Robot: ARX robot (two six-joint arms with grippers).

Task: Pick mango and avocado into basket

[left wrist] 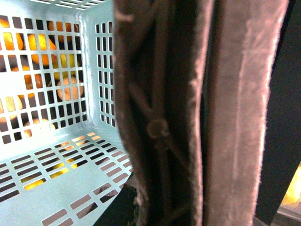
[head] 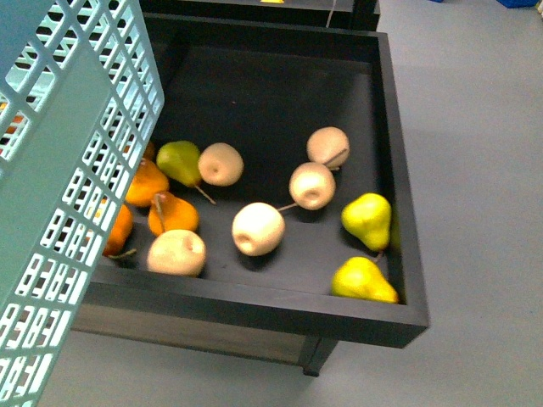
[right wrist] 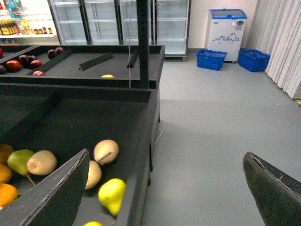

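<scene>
The basket (head: 59,170) hung tilted at near left, covering the left edge of the black bench (head: 405,254); the left claw gripped it. Pale fruit (head: 258,228) and yellow pears (head: 367,220) lay further right. The right claw (right wrist: 164,197) was spread wide, empty.

Of the right gripper (right wrist: 165,157) only the two fingers (right wrist: 54,195) are seen, in the right wrist view. They are shaped as flat, tapering blades of dark grey to black material with a matt surface. Their edges are marked by a thin, paler line, slightly rough and worn, and the corners at the tips are blunt. In the left wrist view a dark brown ribbed part (left wrist: 155,127) is shown very close and blurred: thin ribs are crossed in a lattice, and a small round boss, like a screw head, is set among them. Whether it belongs to the robot cannot be told.
</scene>
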